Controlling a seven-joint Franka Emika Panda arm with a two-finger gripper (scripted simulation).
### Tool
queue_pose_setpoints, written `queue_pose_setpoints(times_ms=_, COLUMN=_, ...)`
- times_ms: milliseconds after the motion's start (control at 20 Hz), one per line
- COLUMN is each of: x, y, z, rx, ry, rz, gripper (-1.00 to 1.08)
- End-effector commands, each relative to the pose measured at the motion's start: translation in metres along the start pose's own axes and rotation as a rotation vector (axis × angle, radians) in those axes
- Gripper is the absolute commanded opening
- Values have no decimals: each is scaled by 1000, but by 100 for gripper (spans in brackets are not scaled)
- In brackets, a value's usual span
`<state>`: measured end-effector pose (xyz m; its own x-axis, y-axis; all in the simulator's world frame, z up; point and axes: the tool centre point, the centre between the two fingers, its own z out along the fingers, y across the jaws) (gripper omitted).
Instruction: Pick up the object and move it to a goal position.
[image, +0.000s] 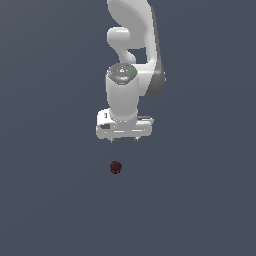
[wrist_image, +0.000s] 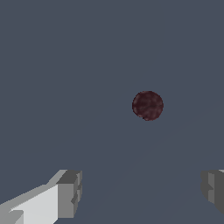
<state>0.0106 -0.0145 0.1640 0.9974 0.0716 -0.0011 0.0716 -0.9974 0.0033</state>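
Nothing is grasped yet — the whole pick and carry remain. In the exterior view, going left to right, the ball (image: 115, 167) lies apart from and just left of centre beneath the gripper (image: 123, 139), whose jaws stand wide and empty. The ball is matte maroon, speckled, round (tiny beside the smooth white casing) — the fingertips (wrist_image: 70, 194) are blocky grey.

This is no home, kitchen or workshop but a bare simulated scene. A flat, uniform slate-grey ground (image: 50, 200) fills both views edge to edge, with no walls, furniture or horizon to be seen. The white arm (image: 131, 55) is shaded smoothly like a computer model, its surfaces clean and unmarked. The fingers (wrist_image: 68, 194) in the wrist view are plain blocky grey shapes, and a dark red ball (image: 115, 167) lies alone on the ground.
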Motion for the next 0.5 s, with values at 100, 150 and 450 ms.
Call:
queue_pose_setpoints(times_ms=100, x=5, y=3, z=6, rx=-3, ry=-2, rz=-86, gripper=100)
queue_pose_setpoints(times_ms=150, x=7, y=4, z=8, rx=-4, ry=-2, rz=-110, gripper=100)
queue_pose_setpoints(times_ms=450, x=16, y=10, z=20, rx=-7, ry=-5, rz=-268, gripper=100)
